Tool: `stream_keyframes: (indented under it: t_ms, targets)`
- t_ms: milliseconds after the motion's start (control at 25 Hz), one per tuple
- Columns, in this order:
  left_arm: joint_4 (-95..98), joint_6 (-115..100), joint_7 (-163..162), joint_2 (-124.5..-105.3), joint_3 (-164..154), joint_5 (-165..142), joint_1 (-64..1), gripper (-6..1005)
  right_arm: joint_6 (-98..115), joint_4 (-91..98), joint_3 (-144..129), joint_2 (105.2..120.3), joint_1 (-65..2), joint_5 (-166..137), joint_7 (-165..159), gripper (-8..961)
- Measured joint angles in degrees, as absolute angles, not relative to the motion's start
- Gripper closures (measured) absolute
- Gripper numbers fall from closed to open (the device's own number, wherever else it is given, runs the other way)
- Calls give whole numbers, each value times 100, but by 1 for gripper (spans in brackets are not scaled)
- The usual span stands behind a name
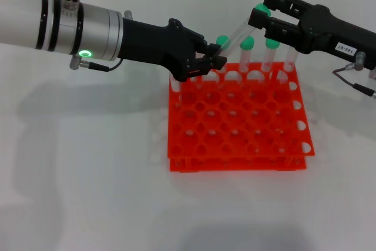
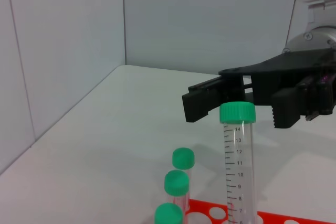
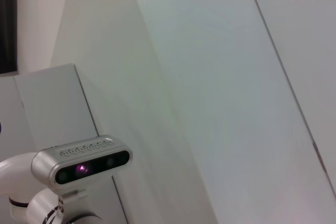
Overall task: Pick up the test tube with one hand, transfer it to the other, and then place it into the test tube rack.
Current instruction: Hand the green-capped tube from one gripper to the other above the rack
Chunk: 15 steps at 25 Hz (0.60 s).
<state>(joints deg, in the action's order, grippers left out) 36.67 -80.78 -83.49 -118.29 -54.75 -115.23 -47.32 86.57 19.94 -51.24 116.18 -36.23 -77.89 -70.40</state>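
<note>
The test tube [image 1: 242, 30] is a clear tube that slants up over the back of the orange test tube rack [image 1: 235, 166]. My left gripper [image 1: 214, 60], unlabelled and on the wrist with the green light, is shut on the tube's lower end. In the left wrist view the test tube [image 2: 237, 156] stands with its green cap [image 2: 237, 113] on top. My right gripper [image 1: 261, 10] carries a white label. Its open fingers stand on either side of the cap, as the right gripper [image 2: 232, 115] also shows from the left wrist. The right wrist view shows none of this.
At least four more tubes [image 1: 222, 40] [image 1: 247, 43] [image 1: 272, 43] stand in the rack's back row, right under both grippers. Three of them appear as green caps [image 2: 177, 182] in the left wrist view. White walls close the table at the back and side.
</note>
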Motion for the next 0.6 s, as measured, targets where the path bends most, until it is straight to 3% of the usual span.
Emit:
stream_keyframes:
  t_ms: [600]
  targets:
    - [3682,-8067,-8340,-11829,-5475,-11528,-4749,808,8610,1765,-5129,11618,-3736,-7661,-6807,325]
